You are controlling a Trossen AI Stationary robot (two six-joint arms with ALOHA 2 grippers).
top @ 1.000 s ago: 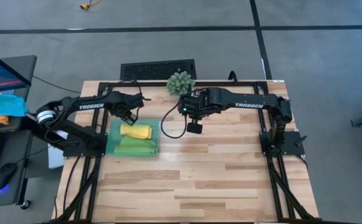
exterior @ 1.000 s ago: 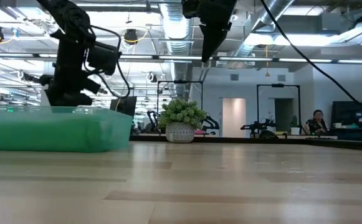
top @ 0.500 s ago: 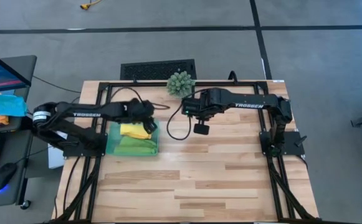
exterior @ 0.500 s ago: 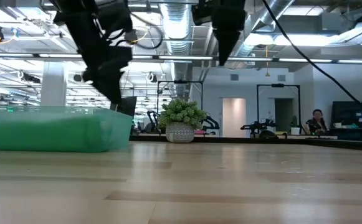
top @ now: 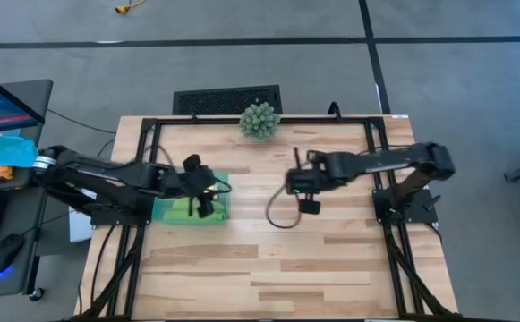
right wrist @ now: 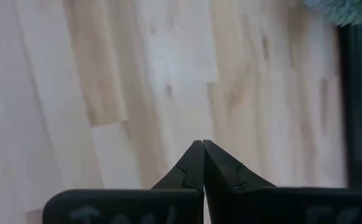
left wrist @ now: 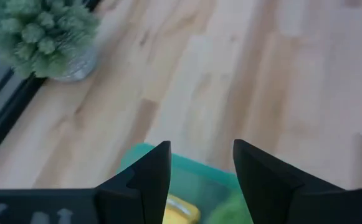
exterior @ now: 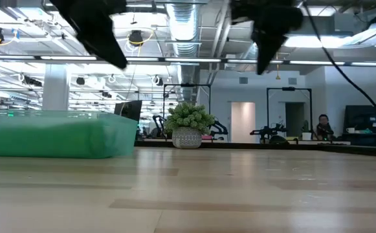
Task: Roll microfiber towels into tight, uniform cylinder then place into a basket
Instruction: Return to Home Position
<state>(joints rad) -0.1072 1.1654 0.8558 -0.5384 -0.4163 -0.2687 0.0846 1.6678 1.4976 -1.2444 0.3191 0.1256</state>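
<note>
The teal basket (top: 161, 211) stands at the table's left side and holds both rolled microfiber towels. The green one (top: 181, 211) lies toward the near side. The yellow one (left wrist: 184, 210) is mostly hidden under my left arm in the high view. My left gripper (left wrist: 199, 146) hangs open above the basket's right part, slanting down, with nothing between its fingers; it is clear of the basket wall (exterior: 52, 133) in the low view. My right gripper (right wrist: 202, 144) is shut and empty, pointing down high over the bare table middle (top: 304, 195).
A spiky green ball plant in a pot (top: 259, 120) stands at the middle of the far edge. A black cable loop (top: 282, 215) hangs from the right arm over the table. Bare wood lies across the near half and the right side.
My left gripper has swung from the basket's far edge across the basket toward its right part, rising and turning as it went; its fingers stay open. My right gripper has gone toward the table's right and near edges, still shut. Both towels lie unmoved in the basket.
</note>
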